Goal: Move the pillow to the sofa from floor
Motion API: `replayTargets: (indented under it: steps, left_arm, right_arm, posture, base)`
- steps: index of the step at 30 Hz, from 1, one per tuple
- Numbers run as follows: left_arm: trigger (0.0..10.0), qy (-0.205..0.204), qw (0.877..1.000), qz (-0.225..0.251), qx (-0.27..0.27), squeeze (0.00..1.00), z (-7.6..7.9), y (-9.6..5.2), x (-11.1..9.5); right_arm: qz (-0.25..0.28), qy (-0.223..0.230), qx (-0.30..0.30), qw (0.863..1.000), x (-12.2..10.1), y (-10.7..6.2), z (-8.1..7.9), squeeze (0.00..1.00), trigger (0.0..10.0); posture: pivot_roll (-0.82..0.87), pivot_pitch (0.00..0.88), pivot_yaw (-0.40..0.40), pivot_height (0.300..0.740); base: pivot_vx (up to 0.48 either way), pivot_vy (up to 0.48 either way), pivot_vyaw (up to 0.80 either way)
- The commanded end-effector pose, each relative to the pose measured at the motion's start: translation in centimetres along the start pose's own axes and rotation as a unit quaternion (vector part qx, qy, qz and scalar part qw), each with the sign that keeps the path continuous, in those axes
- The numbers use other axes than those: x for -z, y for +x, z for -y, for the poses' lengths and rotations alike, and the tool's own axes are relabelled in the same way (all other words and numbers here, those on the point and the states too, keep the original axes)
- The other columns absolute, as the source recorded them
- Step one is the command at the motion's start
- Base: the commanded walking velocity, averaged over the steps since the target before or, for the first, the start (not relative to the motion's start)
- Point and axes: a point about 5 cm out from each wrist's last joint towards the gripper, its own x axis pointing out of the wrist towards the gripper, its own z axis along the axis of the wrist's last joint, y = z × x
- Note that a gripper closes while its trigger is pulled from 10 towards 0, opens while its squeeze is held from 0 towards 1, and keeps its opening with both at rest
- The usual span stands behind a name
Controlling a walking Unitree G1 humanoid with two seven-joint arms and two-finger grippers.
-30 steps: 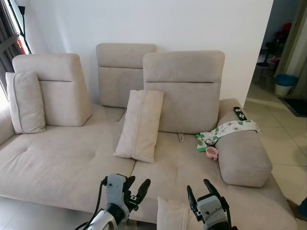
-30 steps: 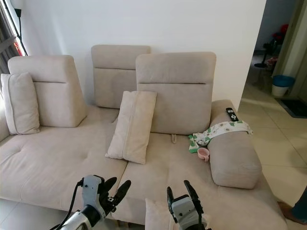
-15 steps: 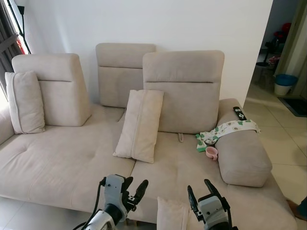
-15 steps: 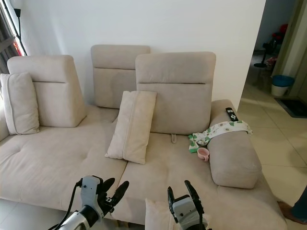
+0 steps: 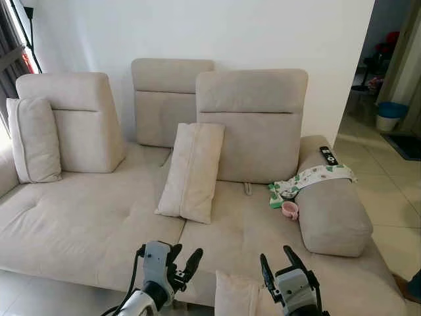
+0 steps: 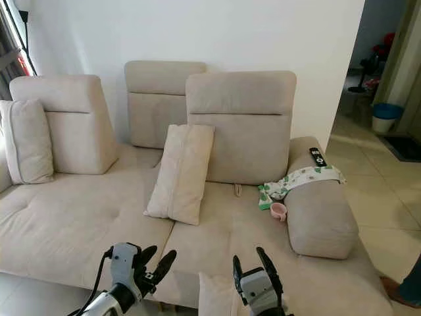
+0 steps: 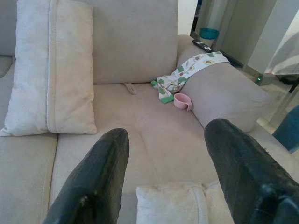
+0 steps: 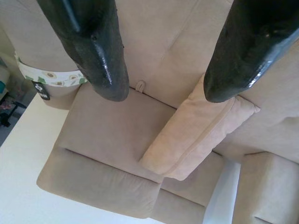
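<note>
Black fingers spread on our left hand (image 5: 185, 257) and on our right hand (image 5: 279, 260), both above the sofa's (image 5: 85, 217) front edge. Between them the pillow (image 5: 237, 295) stands on the floor against that edge, held by neither. Farther back, a cushion (image 5: 192, 172) leans against the sofa's backrest; a pink cup (image 5: 290, 210) sits beside its armrest.

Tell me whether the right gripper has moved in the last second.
Yes, slightly: the right gripper has edged rightward relative to the pink cup on the sofa.
</note>
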Motion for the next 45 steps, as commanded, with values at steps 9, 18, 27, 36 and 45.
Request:
replayTargets:
  steps: [9,18,27,36,45]
  left_arm:
    - [10.0,0.008,1.000,-0.007,-0.005,0.00,-0.19,-0.22,0.43]
    - [10.0,0.012,1.000,-0.009,-0.002,0.00,-0.12,-0.23,0.49]
    - [10.0,0.013,1.000,-0.010,-0.001,0.00,-0.09,-0.24,0.54]
    - [10.0,-0.002,1.000,-0.007,0.002,0.00,-0.11,-0.28,0.45]
    - [10.0,0.007,1.000,-0.009,0.006,0.00,-0.03,-0.23,0.42]
  right_arm:
    - [0.000,0.005,-0.004,1.000,0.08,0.11,-0.29,0.00,10.0]
    - [-0.001,0.009,-0.001,1.000,0.07,0.03,-0.29,0.00,10.0]
    - [0.000,0.010,0.000,1.000,0.06,0.03,-0.32,0.00,10.0]
    - [0.000,0.011,0.002,1.000,0.02,0.12,-0.41,0.00,10.0]
    - [0.000,0.012,0.004,1.000,-0.03,0.14,-0.53,0.00,10.0]
  posture:
    - [0.08,0.000,0.075,0.740]
    - [0.08,0.000,0.076,0.740]
    - [0.08,0.000,0.078,0.740]
    - [0.08,0.000,0.081,0.740]
    - [0.08,0.000,0.085,0.740]
  base:
    - [0.000,0.000,0.00]
    - [0.000,0.000,0.00]
    - [0.000,0.000,0.00]
    - [0.000,0.000,0.00]
    - [0.000,0.000,0.00]
